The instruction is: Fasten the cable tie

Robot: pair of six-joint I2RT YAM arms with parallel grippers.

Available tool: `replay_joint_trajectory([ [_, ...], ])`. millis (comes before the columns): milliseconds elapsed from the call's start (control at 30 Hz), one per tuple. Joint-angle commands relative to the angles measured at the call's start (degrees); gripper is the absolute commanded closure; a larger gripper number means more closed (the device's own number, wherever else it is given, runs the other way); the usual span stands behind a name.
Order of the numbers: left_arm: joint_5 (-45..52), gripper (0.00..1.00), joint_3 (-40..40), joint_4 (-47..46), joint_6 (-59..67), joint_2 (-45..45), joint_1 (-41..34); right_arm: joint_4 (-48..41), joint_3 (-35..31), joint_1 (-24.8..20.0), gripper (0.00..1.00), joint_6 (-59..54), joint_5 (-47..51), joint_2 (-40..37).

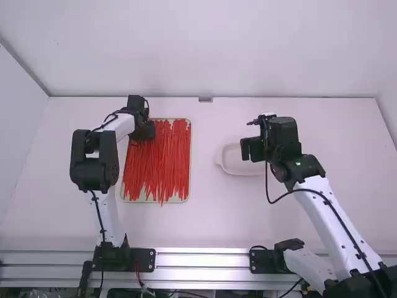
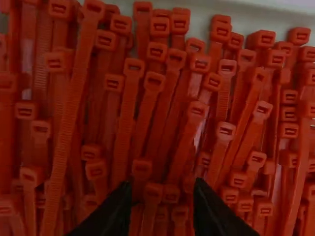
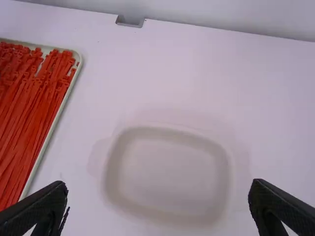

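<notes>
No readable text or labels

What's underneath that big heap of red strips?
A pale tray: its rim shows around the red cable ties. They cover its floor almost wholly, so anything lying beneath them cannot be seen.

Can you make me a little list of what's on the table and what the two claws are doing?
Red things: a big pile of cable ties lying on a flat tray
Left claw: open, right down at the ties, by the ends with the little square heads
Right claw: open wide, above the white dish, holding nothing
White dish: sits on the table, apart from the tray
Tie fastened: not yet
</notes>
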Motion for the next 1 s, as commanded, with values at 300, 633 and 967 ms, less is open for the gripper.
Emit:
replay_joint_trajectory([
  [300,0.2,0.75,-0.7,0.1,-0.2,0.8,0.2,0.3,2.2,0.1,0.02,0.2,0.0,0.3],
  [633,0.2,0.86,-0.7,0.0,-0.4,0.7,0.2,0.2,2.2,0.1,0.02,0.2,0.0,0.3],
  [967,0.2,0.98,-0.7,0.0,-0.4,0.8,0.2,0.2,2.2,0.1,0.02,0.2,0.0,0.3],
])
